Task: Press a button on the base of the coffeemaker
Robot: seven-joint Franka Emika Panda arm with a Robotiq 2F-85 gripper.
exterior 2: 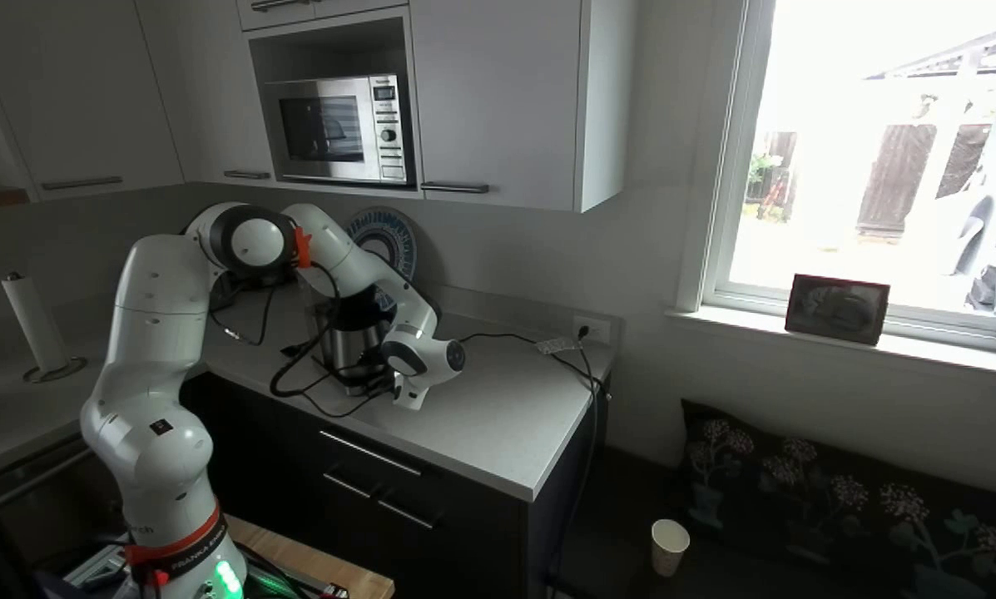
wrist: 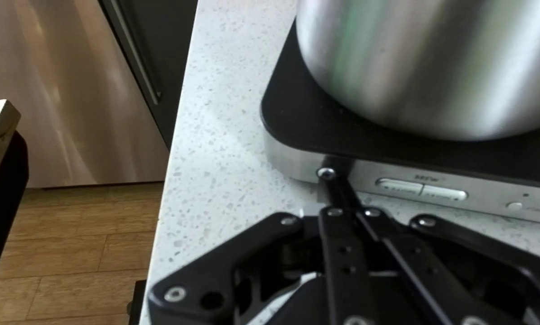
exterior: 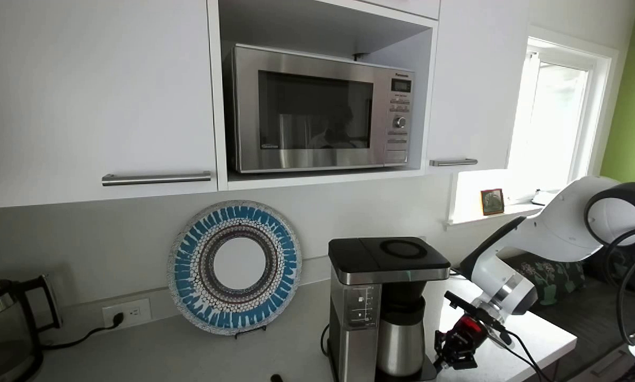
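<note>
Low beside the coffeemaker (exterior: 352, 345), my claw (wrist: 335, 178) points at the base, its fingers (wrist: 327, 187) brought together; I see nothing pinched between them. The machine stands on the table (wrist: 215, 158) directly ahead of the claw. In the wrist view the steel front strip (wrist: 292, 160) of its base lies right at my fingertips, though whether they touch it or stop just short I cannot tell. Two long buttons (wrist: 399, 185) sit just right of the claw there, and a small round button (wrist: 514, 206) farther right.

Left of the claw the base rounds its corner, and past that the speckled table gives me open room up to its straight edge. Beyond the edge and below my claw is wooden floor (wrist: 80, 234), with a steel appliance front (wrist: 71, 90) farther ahead.

Over the base, past the claw's tip, the carafe (wrist: 414, 67) is cut off by the top and right of the wrist view. The lettering near the buttons is too blurred to read. In an exterior view the frame cuts off the bottom of the base beside the claw, and a glass kettle (exterior: 1, 334), well apart from the claw, is cut off too. In an exterior view my arm (exterior 2: 252, 243) hides part of the coffeemaker, and I cannot make out the claw's fingers.
</note>
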